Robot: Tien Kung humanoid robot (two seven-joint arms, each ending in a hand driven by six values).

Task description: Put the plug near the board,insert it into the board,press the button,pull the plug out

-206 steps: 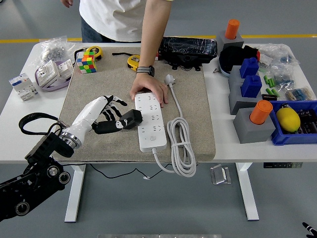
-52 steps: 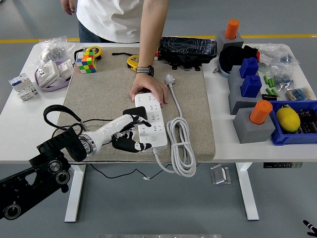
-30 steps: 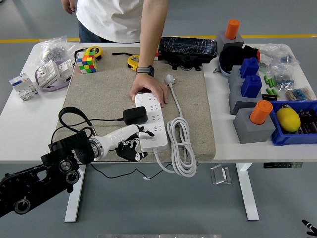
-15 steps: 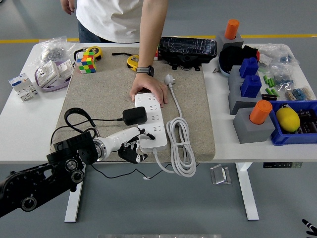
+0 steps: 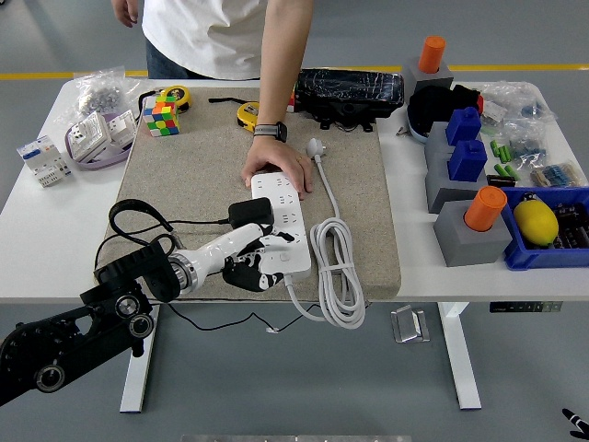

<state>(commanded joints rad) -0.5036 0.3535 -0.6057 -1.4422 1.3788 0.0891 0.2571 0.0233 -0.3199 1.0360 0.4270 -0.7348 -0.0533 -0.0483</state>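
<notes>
A white power strip [image 5: 287, 221] lies lengthwise on the beige mat [image 5: 184, 175]. A black plug [image 5: 250, 213] sits in a socket on its left side, and its black cable loops off to the left. My left hand [image 5: 261, 261] rests over the strip's near end by the button, fingers loosely bent and holding nothing. A person's hand [image 5: 276, 168] presses down on the strip's far end. Of my right arm only a small black tip [image 5: 574, 423] shows at the lower right corner.
The strip's own white cord [image 5: 336, 272] is coiled to its right, ending in a white plug [image 5: 317, 147]. A Rubik's cube [image 5: 158, 117] and tape measures sit at the mat's far edge. Grey blocks [image 5: 465, 230] and a blue bin [image 5: 552, 230] stand on the right.
My left hand has let go of the black plug, which stays in the strip. It dropped to the strip's near-left corner, then shifted up and right onto the near end. The person's hand has not moved.
</notes>
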